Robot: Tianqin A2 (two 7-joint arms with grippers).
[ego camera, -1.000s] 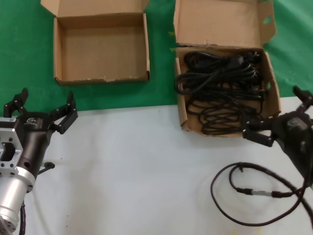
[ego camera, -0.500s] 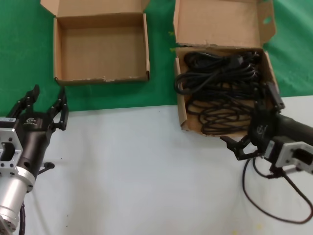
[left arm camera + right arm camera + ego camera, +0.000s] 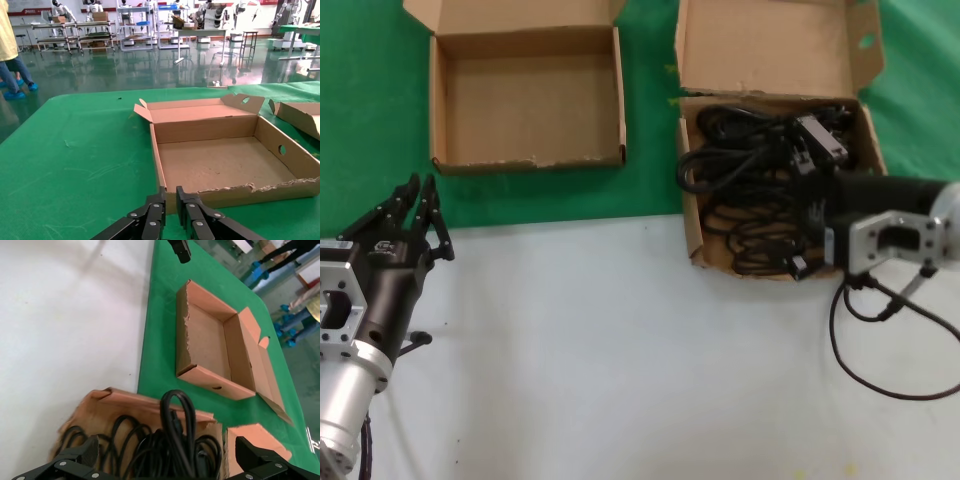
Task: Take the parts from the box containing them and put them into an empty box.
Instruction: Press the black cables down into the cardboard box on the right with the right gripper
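right claw has swung in from the table's right edge over the full box at the far right, jaws wide & empty above the cords, so pickup's imminent; left claw now nearly shut, idle nr left edge, empty box far left.
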